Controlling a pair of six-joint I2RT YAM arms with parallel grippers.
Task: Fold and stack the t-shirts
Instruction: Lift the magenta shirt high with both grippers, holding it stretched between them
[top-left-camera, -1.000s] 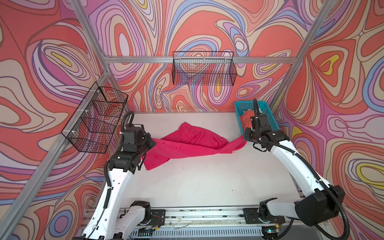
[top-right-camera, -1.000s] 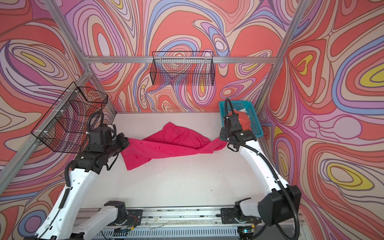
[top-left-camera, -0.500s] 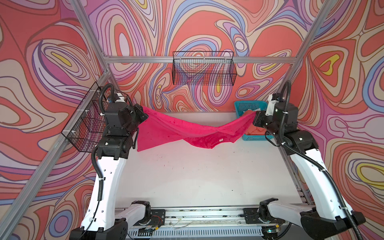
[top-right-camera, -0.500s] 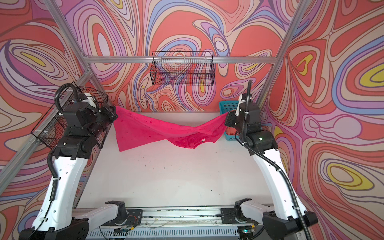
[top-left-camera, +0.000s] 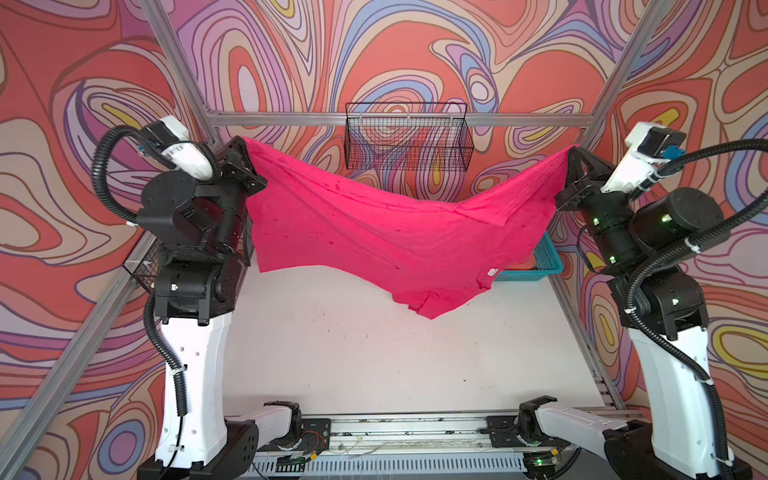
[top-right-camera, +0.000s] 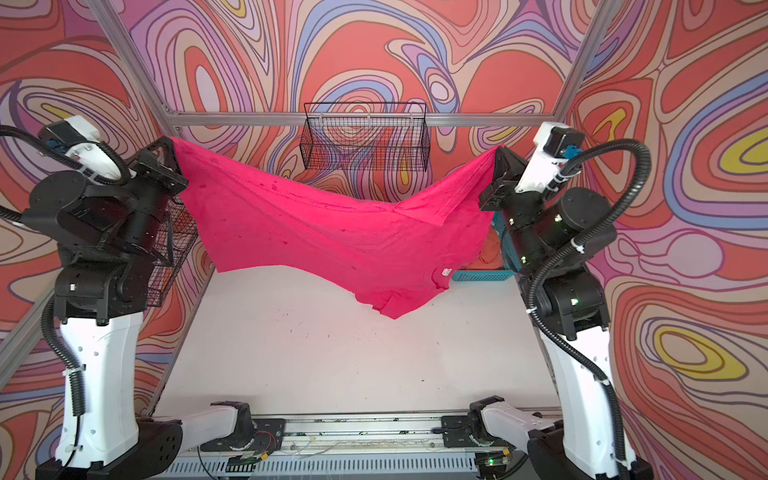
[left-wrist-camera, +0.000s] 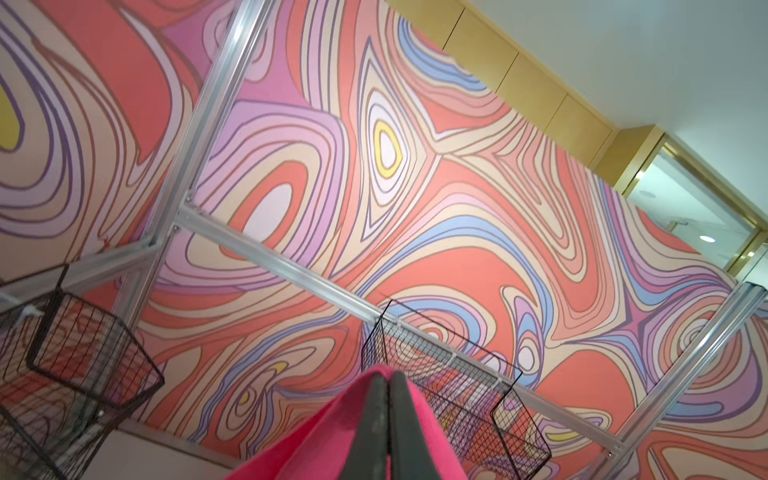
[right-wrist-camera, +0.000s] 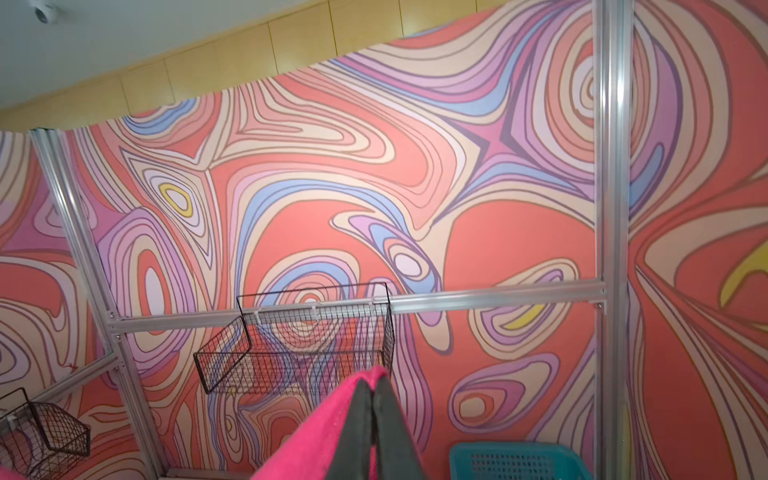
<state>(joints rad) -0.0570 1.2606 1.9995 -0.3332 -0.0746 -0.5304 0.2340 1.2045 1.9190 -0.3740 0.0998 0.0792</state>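
The large magenta-pink short-sleeved cloth tee (top-left-camera: 374, 232) hangs spread in the air between the two raised arms, sagging in the middle like a hammock. The left pincer (top-left-camera: 244, 143) is pressed together on the tee's upper left corner, high at the far left of the scene. The right pincer (top-left-camera: 572, 150) is clamped the same way on the upper right corner at the far right. In each wrist view the two dark fingers meet with pink cloth wrapped over them.

The tee's lower edge runs fairly straight on the left and drops to a crumpled point right of the middle, over the white surface (top-left-camera: 374, 365). Whether that point touches the surface cannot be told. A small white tag (top-left-camera: 492, 272) shows near the lower right of the cloth.

Behind the tee's right side, a teal plastic mesh basket (top-left-camera: 549, 257) sits at the far right of the surface. A coral-orange cloth garment (top-right-camera: 490, 249) lies inside it, mostly hidden. A black wire basket (top-left-camera: 407, 137) hangs on the far wall, above the tee's sagging middle.
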